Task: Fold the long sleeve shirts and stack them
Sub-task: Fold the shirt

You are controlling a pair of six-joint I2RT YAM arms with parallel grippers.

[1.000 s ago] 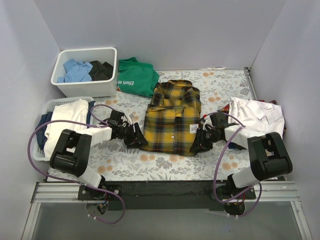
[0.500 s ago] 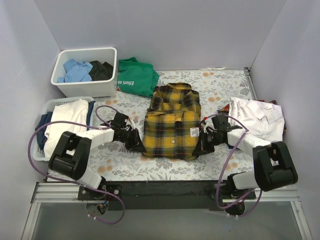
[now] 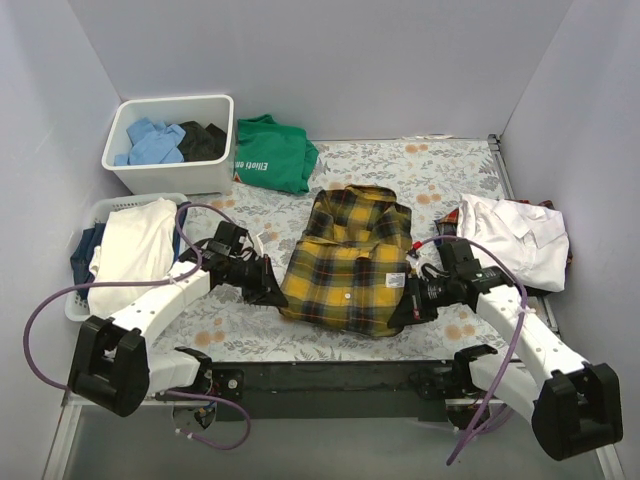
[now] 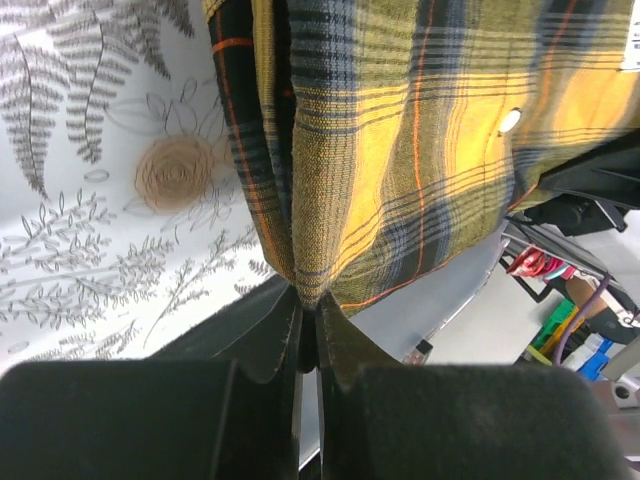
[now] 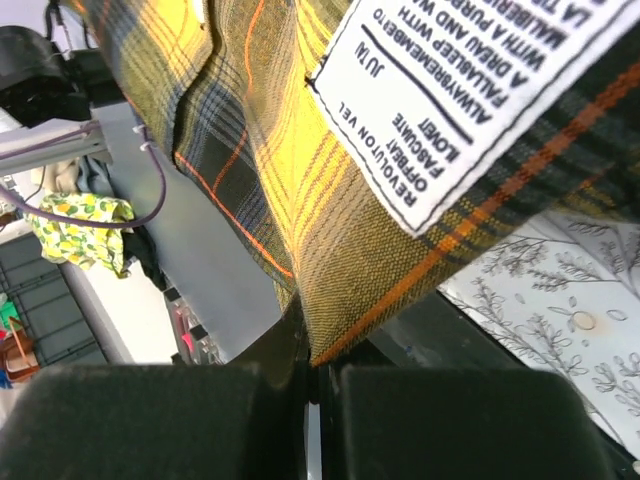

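Note:
The folded yellow-and-black plaid shirt [image 3: 347,260] is in the middle of the floral table cover, its near part lifted off the cover. My left gripper [image 3: 276,292] is shut on its left edge, which shows pinched in the left wrist view [image 4: 310,290]. My right gripper [image 3: 402,312] is shut on its right edge next to the white care label [image 5: 470,100]; the pinched cloth shows in the right wrist view [image 5: 310,340]. A white long sleeve shirt [image 3: 520,240] lies folded at the right side of the table.
A green T-shirt [image 3: 270,155] lies at the back. A white bin [image 3: 170,180] with blue and black clothes stands back left. A white basket [image 3: 75,300] with white and navy cloth is at the left. Purple cables loop from both arms.
Both grippers moved toward the near edge and raised, carrying the plaid shirt with them. The shirt has shifted nearer and slightly tilted; both arms stretched out from folded poses.

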